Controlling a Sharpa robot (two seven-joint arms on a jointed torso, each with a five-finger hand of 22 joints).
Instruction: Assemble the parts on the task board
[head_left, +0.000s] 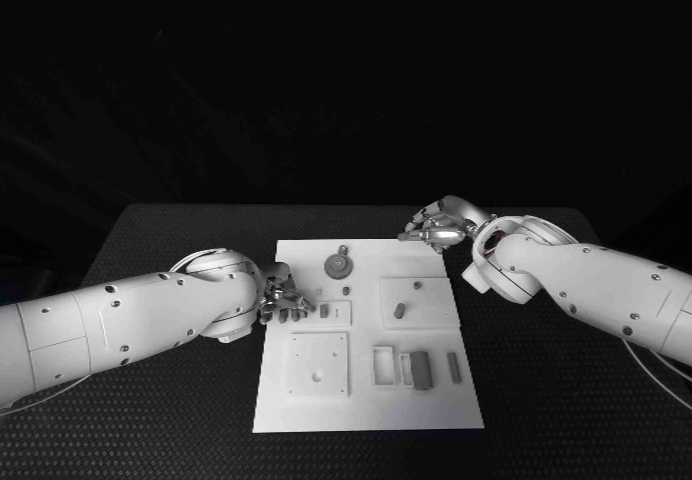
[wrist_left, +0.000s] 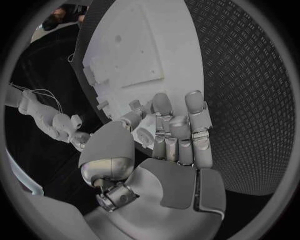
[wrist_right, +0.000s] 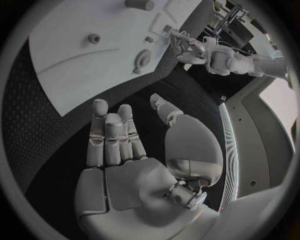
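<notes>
The task board (head_left: 368, 330) is shown as a flat white rectangular plate lying on the black table (head_left: 173, 230), and all places below are given relative to it. A toothed gear (head_left: 336, 265) is seen near its far edge, a short peg (head_left: 319, 293) just nearside of the gear, a raised square plate (head_left: 317, 365) at its near left, and a row of upright bars (head_left: 420, 368) at its near right, beside an open slot (head_left: 384, 365). The parts are judged to be small, rigid and light, probably of smooth plastic, so that slipping is the main risk rather than breakage; the gear would best be taken by its rim between thumb and fingertip, and a bar by its two long faces. The board itself is judged stiff and unlikely to shift under a light press. The left hand (head_left: 284, 297) is held over the board's left edge, level with the peg, its thumb and forefinger closed on a small bar. The right hand (head_left: 437, 226) is poised just beyond the board's far right corner; in its wrist view the palm is spread and nothing is held, though the fingertips are poorly resolved in the head view.
</notes>
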